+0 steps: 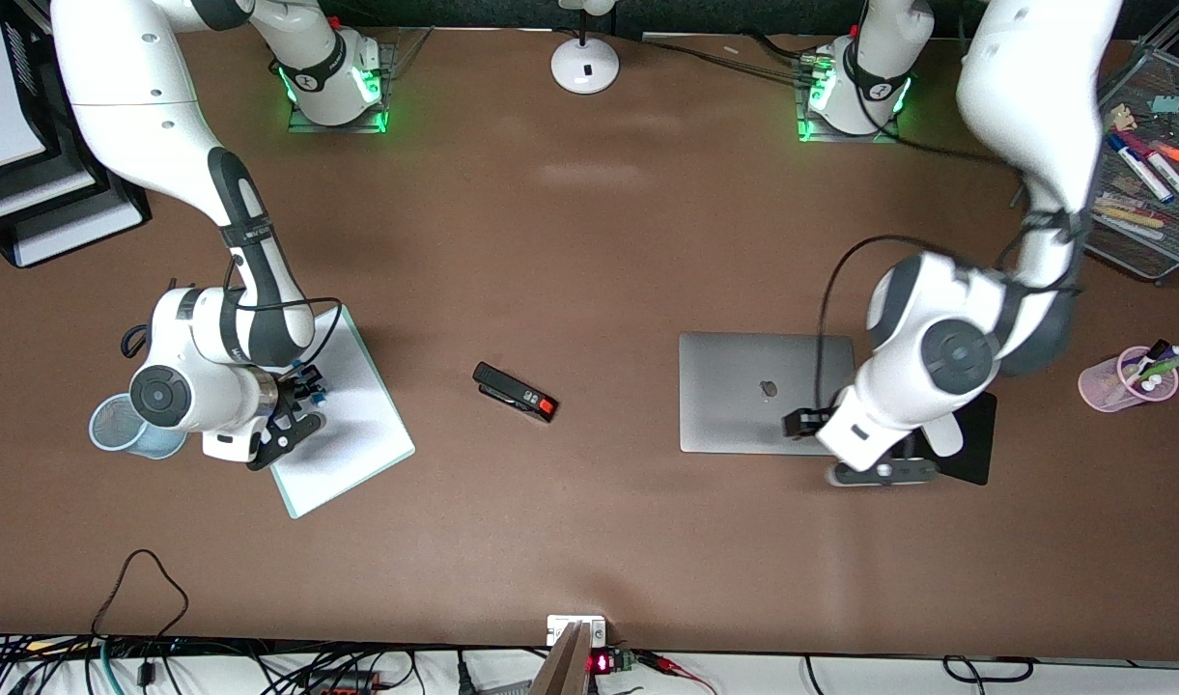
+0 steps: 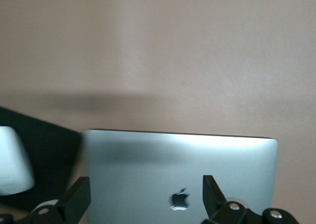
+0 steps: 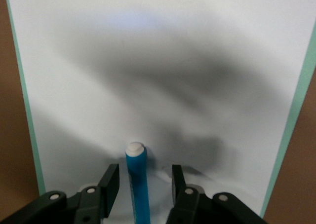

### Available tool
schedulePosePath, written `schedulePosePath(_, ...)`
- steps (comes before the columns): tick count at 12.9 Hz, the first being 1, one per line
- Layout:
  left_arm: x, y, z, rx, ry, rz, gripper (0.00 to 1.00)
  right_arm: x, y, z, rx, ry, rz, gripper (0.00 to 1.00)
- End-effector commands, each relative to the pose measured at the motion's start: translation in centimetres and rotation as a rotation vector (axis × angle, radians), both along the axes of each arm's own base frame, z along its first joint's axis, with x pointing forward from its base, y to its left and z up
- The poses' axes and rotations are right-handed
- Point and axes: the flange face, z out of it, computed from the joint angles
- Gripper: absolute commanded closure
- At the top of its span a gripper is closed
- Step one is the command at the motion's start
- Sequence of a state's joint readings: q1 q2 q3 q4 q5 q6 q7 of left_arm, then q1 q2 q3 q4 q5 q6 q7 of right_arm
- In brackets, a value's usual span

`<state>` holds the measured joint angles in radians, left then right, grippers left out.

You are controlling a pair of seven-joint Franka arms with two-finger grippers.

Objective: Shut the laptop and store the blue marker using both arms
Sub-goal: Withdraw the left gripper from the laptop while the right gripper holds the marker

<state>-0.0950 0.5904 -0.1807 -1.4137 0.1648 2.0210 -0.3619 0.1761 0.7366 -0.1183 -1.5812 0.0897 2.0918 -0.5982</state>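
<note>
Front view: the laptop (image 1: 765, 392) lies closed on the table toward the left arm's end, the left gripper (image 1: 888, 461) over its edge. The right gripper (image 1: 294, 410) hangs over a white board (image 1: 348, 425).

Left wrist view: fingers (image 2: 76, 200) spread wide — released — above the lid.

Right wrist view: the blue marker (image 3: 137, 184) stands between parted fingers (image 3: 109, 183) — not clenched.

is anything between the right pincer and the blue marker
Nothing visible. The right pincer is open over the whiteboard, with the blue marker lying on the board between its fingers; neither finger visibly touches it.
</note>
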Motion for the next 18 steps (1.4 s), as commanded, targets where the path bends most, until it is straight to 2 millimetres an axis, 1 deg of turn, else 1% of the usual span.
schedulePosePath(1, -0.7, 2.2, 7.7, 0.109, 0.005, -0.019, 0.00, -0.2, 0.1, 0.0, 0.003, -0.008, 0.018, 0.51)
schedulePosePath(2, -0.6, 4.3, 9.7, 0.111, 0.019, 0.019, 0.00, -0.1, 0.1, -0.1, 0.003, -0.011, 0.018, 0.53)
schedulePosePath(3, -0.5, 6.9, 11.9, 0.107, 0.026, 0.061, 0.00, -0.1, 0.1, -0.1, 0.002, -0.011, 0.019, 0.57)
schedulePosePath(4, -0.3, 8.0, 13.7, 0.083, 0.015, 0.088, 0.00, -0.1, 0.1, -0.1, 0.003, -0.011, 0.018, 0.60)
schedulePosePath(5, -0.3, 8.9, 15.2, 0.045, 0.022, 0.114, 0.00, -0.1, 0.1, -0.1, 0.002, -0.011, 0.019, 0.64)
schedulePosePath(6, -0.4, 10.2, 16.5, 0.023, 0.028, 0.140, 0.00, -0.1, 0.1, -0.1, 0.002, -0.011, 0.019, 0.69)
schedulePosePath(7, -0.5, 11.4, 17.7, 0.015, 0.026, 0.143, 0.00, -0.1, 0.1, -0.1, 0.003, -0.011, 0.018, 0.71)
schedulePosePath(8, -1.0, 11.6, 18.4, 0.023, 0.045, 0.088, 0.00, -0.1, 0.1, -0.1, 0.003, -0.011, 0.018, 0.76)
schedulePosePath(9, -2.1, 11.7, 20.0, 0.032, 0.058, 0.042, 0.00, -0.1, 0.1, -0.1, 0.003, -0.011, 0.018, 0.77)
schedulePosePath(10, -2.7, 11.9, 21.1, 0.036, 0.061, 0.012, 0.00, -0.1, 0.1, -0.2, 0.003, -0.009, 0.017, 0.79)
schedulePosePath(11, -3.5, 12.3, 23.1, 0.047, 0.032, 0.015, 0.00, -0.2, 0.1, -0.4, 0.003, -0.008, 0.016, 0.79)
schedulePosePath(12, -4.5, 12.3, 24.1, 0.055, 0.038, 0.016, 0.00, -0.2, 0.0, -0.6, 0.004, -0.005, 0.014, 0.79)
schedulePosePath(13, -5.2, 12.5, 24.3, 0.060, 0.070, 0.017, 0.00, -0.2, 0.0, -0.7, 0.004, -0.005, 0.012, 0.80)
schedulePosePath(14, -5.8, 12.5, 24.9, 0.060, 0.079, 0.018, 0.00, -0.2, 0.1, -0.7, 0.003, -0.008, 0.016, 0.83)
schedulePosePath(15, -6.2, 12.6, 25.1, 0.062, 0.092, 0.019, 0.00, -0.2, 0.1, -0.7, 0.003, -0.008, 0.016, 0.87)
schedulePosePath(16, -6.6, 12.4, 24.7, 0.061, 0.114, -0.003, 0.00, -0.2, 0.1, -1.0, 0.002, -0.008, 0.015, 0.91)
schedulePosePath(17, -7.1, 12.4, 25.2, 0.064, 0.113, -0.022, 0.00, -0.2, 0.1, -1.0, 0.002, -0.009, 0.015, 0.95)
schedulePosePath(18, -7.5, 12.2, 25.1, 0.065, 0.119, -0.032, 0.00, -0.2, 0.1, -1.0, 0.002, -0.009, 0.015, 1.00)
